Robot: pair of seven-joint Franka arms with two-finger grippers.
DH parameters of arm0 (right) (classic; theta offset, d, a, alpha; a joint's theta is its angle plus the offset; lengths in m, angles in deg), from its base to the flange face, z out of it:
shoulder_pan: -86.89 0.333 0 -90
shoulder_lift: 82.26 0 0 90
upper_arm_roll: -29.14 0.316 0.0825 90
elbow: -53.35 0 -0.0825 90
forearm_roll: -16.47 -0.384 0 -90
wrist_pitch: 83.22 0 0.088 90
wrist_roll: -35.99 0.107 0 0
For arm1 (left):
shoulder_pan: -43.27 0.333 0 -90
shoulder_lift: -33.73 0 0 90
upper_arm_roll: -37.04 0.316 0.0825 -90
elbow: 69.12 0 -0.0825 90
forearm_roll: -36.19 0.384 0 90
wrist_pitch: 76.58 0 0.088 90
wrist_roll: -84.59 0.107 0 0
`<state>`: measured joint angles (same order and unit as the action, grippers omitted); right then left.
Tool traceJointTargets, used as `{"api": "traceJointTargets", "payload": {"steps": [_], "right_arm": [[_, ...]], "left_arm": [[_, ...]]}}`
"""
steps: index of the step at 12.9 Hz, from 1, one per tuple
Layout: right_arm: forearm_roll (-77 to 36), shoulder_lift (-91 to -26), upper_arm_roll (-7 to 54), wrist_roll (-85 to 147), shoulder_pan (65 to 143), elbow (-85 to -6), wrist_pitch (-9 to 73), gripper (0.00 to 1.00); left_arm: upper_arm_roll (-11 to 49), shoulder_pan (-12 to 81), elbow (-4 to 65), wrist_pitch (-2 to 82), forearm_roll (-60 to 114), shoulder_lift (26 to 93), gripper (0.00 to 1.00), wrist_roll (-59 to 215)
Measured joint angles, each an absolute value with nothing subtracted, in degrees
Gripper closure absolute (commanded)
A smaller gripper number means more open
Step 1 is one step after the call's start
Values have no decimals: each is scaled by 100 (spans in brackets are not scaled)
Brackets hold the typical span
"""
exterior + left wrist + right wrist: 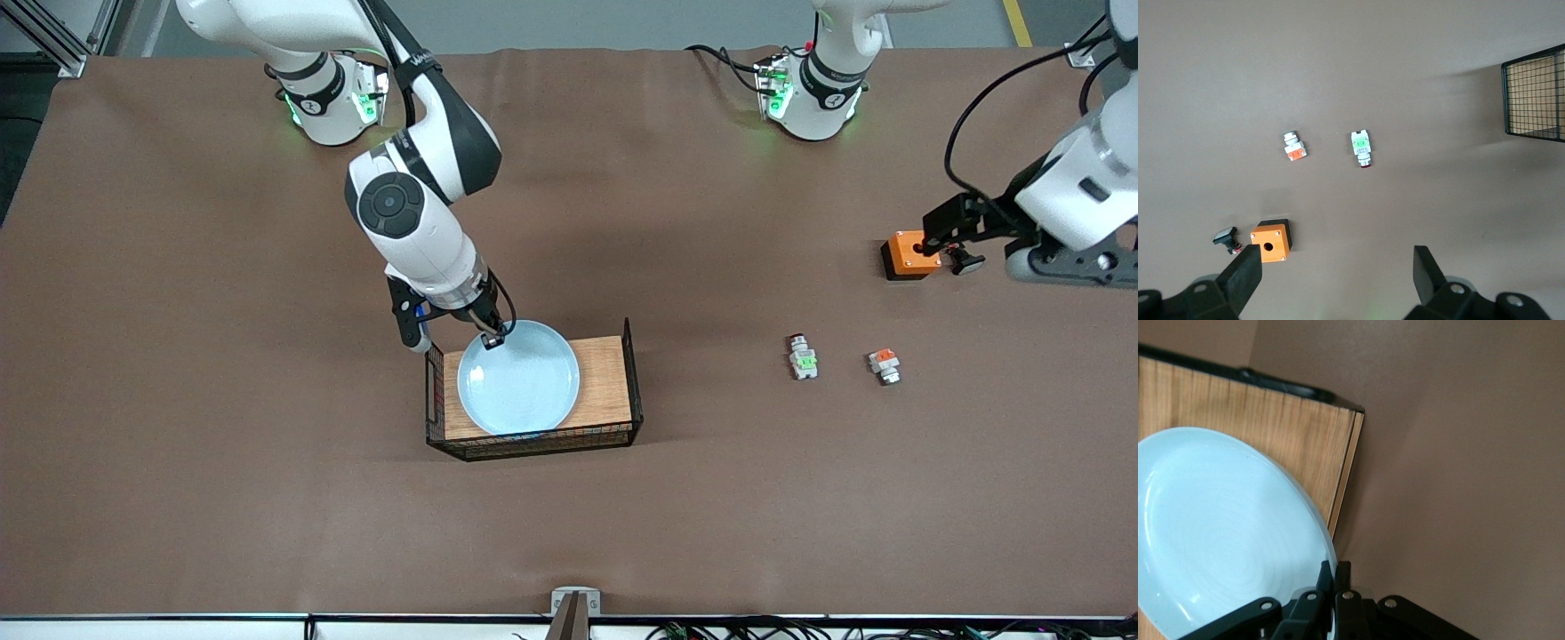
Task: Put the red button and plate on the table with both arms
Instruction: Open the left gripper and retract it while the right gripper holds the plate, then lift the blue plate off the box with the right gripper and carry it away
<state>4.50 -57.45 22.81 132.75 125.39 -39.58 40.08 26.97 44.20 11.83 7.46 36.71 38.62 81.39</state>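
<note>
Nearest the front camera stands the wooden board tray point(605, 391) with black wire ends, resting on the brown table point(222, 400). On its board lies the pale blue plate point(518, 377), which overhangs the board's edge farthest from the camera. The right gripper point(492, 339) is at the plate's rim on the side toward the robots' bases, its fingers pressed together on that rim; in the right wrist view the rim point(1328, 550) runs straight into the closed black fingers point(1342, 577).

The right arm comes down from its base at the top of the front view, bends at a large white elbow joint over the table, and slants steeply down to the plate with the wrist pointing toward the camera.

Toward the left arm's end of the table, and a little farther from the camera than the tray's near edge, lies the red button point(803, 356), a small white block with a green middle, alone on the bare table. Just beside it, nearer that end, lies a similar block with an orange top point(885, 364). Farther from the camera sits an orange box point(907, 254) with a small black part point(965, 260) beside it.

The left gripper point(1338, 273) hangs above the table by the orange box, fingers spread wide and holding nothing, its forearm low and nearly level, and it is moving.
</note>
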Motion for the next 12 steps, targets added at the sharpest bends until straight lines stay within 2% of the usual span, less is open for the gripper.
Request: {"api": "traceJointTargets", "payload": {"steps": [4,12], "right_arm": [[450,-5748,2273,13127,12431,-3626,3516,100],[448,-5838,2270,12848,12302,-3111,2616,100]], "left_arm": [[3015,4099,1477,618,3670,3398,0,8138],[3059,4089,2019,594,3670,2931,0,8116]]}}
